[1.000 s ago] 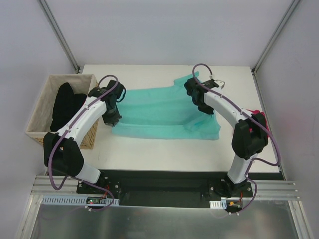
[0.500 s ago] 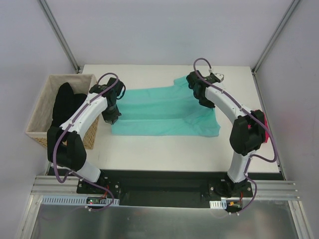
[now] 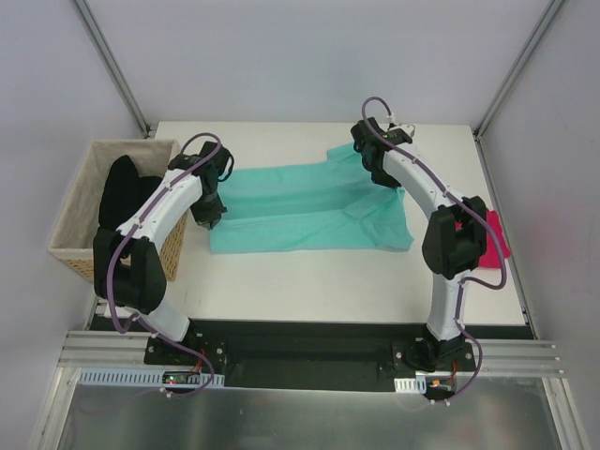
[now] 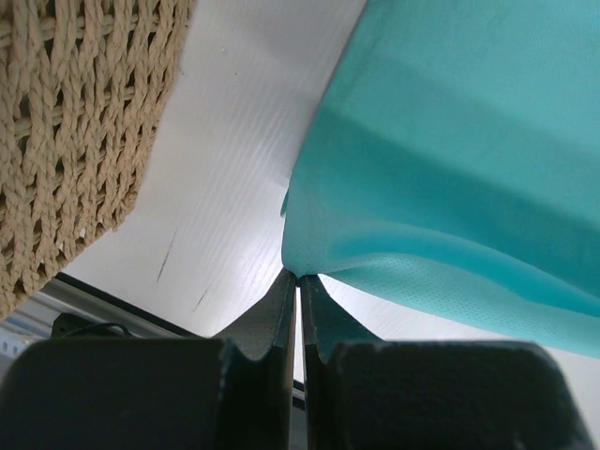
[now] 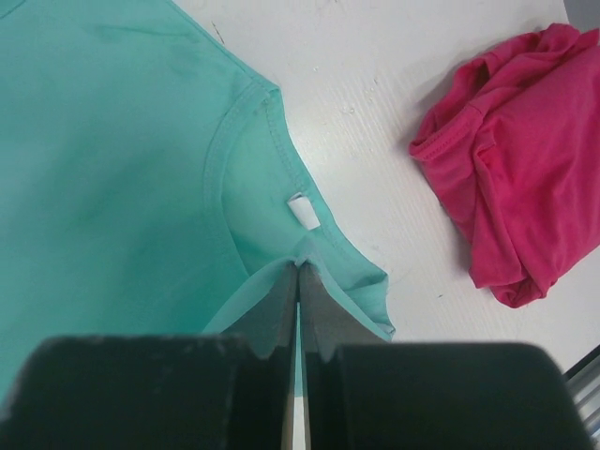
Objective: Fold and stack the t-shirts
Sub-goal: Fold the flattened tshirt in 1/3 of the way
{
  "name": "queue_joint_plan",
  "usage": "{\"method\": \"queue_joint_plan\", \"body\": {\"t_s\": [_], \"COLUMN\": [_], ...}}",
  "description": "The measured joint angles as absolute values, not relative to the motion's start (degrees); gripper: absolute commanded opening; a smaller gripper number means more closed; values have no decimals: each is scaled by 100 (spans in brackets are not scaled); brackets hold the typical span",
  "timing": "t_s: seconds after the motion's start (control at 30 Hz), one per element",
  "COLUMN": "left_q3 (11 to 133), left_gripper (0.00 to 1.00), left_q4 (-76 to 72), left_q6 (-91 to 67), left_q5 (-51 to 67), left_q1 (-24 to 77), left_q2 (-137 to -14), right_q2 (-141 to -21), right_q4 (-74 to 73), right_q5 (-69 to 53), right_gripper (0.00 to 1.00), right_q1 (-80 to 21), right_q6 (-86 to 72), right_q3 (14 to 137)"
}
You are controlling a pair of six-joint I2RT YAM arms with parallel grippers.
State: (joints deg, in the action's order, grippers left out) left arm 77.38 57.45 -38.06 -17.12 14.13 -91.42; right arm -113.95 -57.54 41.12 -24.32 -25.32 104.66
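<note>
The teal-mint t-shirt lies spread across the middle of the white table, partly doubled over itself. My left gripper is at its left edge, shut on a pinch of the teal hem, and the cloth rises from the table there. My right gripper is at the shirt's right end, shut on the cloth just below the collar and its white label. The magenta-pink t-shirt lies crumpled at the table's right edge, apart from the teal one.
A wicker basket holding dark cloth stands on the table's left end, close beside my left arm. The table's near edge and the black mounting rail lie below the shirt. Frame posts rise at the back corners.
Both grippers have moved toward the far side of the table with the teal shirt's edge in them. The raised cloth has drawn out flatter. The pink shirt shows more.
</note>
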Motion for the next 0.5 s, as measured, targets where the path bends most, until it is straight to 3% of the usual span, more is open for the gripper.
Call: {"method": "queue_joint_plan", "body": {"t_s": [0.5], "left_q3": [8020], "left_gripper": [0], "left_q4": [5603], "left_q6": [-3677], "left_q5": [-1717], "left_q1": [1149], "left_q2": [-9605], "right_q2": [-12138], "right_q4": [-5669], "right_q5": [3767], "right_gripper": [1], "right_q1": [-2331], "right_q6": [-2097], "right_q3": [11113]}}
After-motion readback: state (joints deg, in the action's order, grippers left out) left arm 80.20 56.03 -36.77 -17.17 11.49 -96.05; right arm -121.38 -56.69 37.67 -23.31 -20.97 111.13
